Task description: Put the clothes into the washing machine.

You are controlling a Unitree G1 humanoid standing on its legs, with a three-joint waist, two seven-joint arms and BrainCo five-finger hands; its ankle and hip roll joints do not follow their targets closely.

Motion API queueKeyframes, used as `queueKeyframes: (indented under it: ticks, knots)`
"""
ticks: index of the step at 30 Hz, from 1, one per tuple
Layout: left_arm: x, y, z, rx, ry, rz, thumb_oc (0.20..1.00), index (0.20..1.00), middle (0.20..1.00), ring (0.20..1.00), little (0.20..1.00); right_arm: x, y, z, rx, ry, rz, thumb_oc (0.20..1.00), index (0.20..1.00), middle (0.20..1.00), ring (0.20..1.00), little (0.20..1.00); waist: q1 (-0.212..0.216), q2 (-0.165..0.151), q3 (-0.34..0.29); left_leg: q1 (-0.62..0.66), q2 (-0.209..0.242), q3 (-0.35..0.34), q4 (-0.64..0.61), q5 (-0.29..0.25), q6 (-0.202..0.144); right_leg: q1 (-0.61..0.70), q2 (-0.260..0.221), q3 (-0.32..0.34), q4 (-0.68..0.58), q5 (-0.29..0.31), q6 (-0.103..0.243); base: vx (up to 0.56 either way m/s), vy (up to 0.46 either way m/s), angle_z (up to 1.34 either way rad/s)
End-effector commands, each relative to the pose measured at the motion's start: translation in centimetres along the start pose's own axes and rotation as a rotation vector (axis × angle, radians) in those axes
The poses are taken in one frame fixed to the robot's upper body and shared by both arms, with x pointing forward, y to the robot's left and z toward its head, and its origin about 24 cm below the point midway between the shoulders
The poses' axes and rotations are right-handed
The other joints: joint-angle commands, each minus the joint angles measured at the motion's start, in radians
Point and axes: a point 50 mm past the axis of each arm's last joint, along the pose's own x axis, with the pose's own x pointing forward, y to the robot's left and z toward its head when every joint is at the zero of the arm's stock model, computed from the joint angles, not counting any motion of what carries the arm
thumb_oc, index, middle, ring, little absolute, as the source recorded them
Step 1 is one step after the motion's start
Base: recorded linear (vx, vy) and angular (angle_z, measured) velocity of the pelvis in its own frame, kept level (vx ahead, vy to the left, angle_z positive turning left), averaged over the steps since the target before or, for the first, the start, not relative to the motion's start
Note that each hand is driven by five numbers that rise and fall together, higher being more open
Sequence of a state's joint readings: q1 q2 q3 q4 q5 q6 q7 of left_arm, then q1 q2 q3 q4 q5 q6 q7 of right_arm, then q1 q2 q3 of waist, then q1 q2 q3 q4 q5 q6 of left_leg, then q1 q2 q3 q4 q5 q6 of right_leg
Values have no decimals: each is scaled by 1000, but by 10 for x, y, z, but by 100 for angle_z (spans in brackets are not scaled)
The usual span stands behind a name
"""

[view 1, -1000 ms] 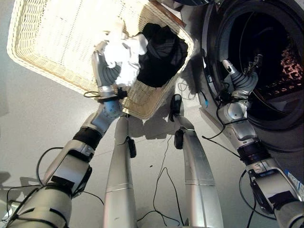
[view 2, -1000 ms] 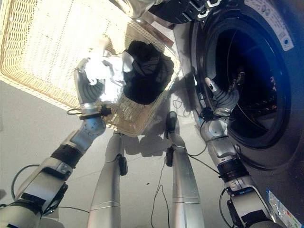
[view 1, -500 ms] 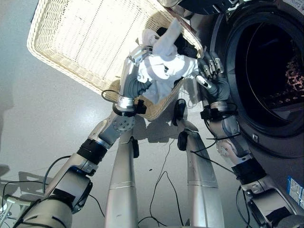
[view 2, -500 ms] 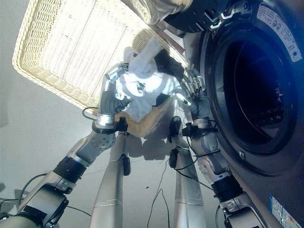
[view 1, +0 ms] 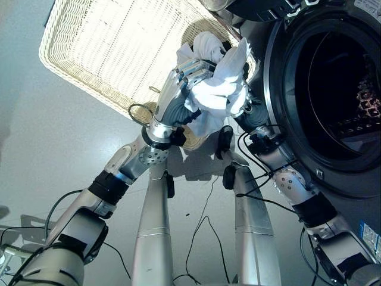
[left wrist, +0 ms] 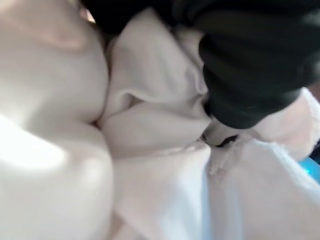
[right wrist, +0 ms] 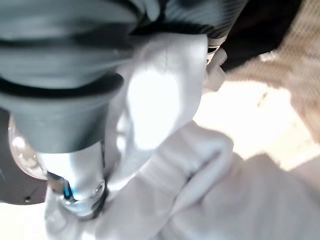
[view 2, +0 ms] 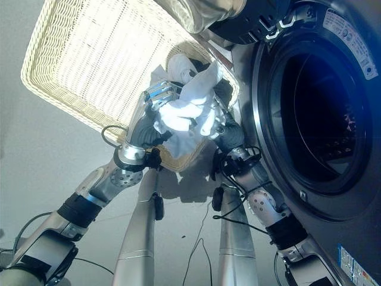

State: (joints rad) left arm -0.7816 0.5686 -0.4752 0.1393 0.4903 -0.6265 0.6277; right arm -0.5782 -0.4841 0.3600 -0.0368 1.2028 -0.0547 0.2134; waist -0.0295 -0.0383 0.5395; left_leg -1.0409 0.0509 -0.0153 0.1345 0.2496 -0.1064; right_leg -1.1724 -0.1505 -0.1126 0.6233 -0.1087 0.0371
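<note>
Left robot hand (view 1: 178,98) has its fingers curled round the bunched white cloth garment (view 1: 217,89) over the cream wicker basket's (view 1: 107,53) corner beside the dark-drummed front-loading washing machine (view 1: 324,89), right robot hand (view 2: 229,134) buried in it, can't tell its fingers.

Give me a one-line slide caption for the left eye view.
Left hand holds up white clothes, open right hand reaching to them, over wicker basket beside open washing machine.

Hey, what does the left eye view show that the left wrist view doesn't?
Left eye view alone: the wicker basket, the washing machine with its open drum, and the left hand curled round the white garment. Left wrist view alone: the cloth's folds from very close. Both: the white garment pressed against dark ribbed cover.
</note>
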Motion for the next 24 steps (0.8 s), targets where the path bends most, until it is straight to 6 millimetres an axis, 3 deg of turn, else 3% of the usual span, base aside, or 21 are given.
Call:
queueKeyframes:
  ticks: [1, 8, 9, 11, 24]
  knots:
    - [21, -1, 35, -58, -222, 55, 200, 200, 200, 200, 200, 4, 30, 6, 46, -10, 191, 1000, 1000, 1000, 1000, 1000, 2, 12, -19, -7, -47, 15, 144, -158, -13, 91, 26, -29, -294, 223, 134, 0, 0, 0]
    - [22, -1, 36, -12, -243, 40, 200, 200, 200, 200, 200, 5, 40, 5, 40, 18, 254, 1000, 1000, 1000, 1000, 1000, 5, 10, -19, -12, -45, 13, 147, -155, -15, 87, 23, -33, -293, 227, 135, 0, -8, 2]
    - [23, -1, 36, -9, -242, 38, 200, 200, 200, 200, 200, 5, 41, 4, 42, 26, 266, 784, 784, 784, 784, 784, 4, 9, -19, -12, -45, 12, 147, -155, -15, 88, 22, -33, -294, 227, 135, 0, 0, 0]
    - [23, -3, 36, 4, -241, 32, 200, 200, 200, 200, 200, 6, 43, 3, 40, 37, 281, 200, 200, 200, 200, 200, 4, 8, -19, -12, -45, 12, 149, -155, -16, 88, 21, -35, -294, 229, 136, 0, 0, 0]
    - [25, -2, 33, 75, -234, 36, 200, 200, 200, 200, 200, 7, 52, 0, 64, 74, 354, 200, 200, 200, 200, 200, 5, 11, -19, -21, -44, 13, 155, -152, -19, 81, 21, -36, -297, 235, 135, 0, 0, 0]
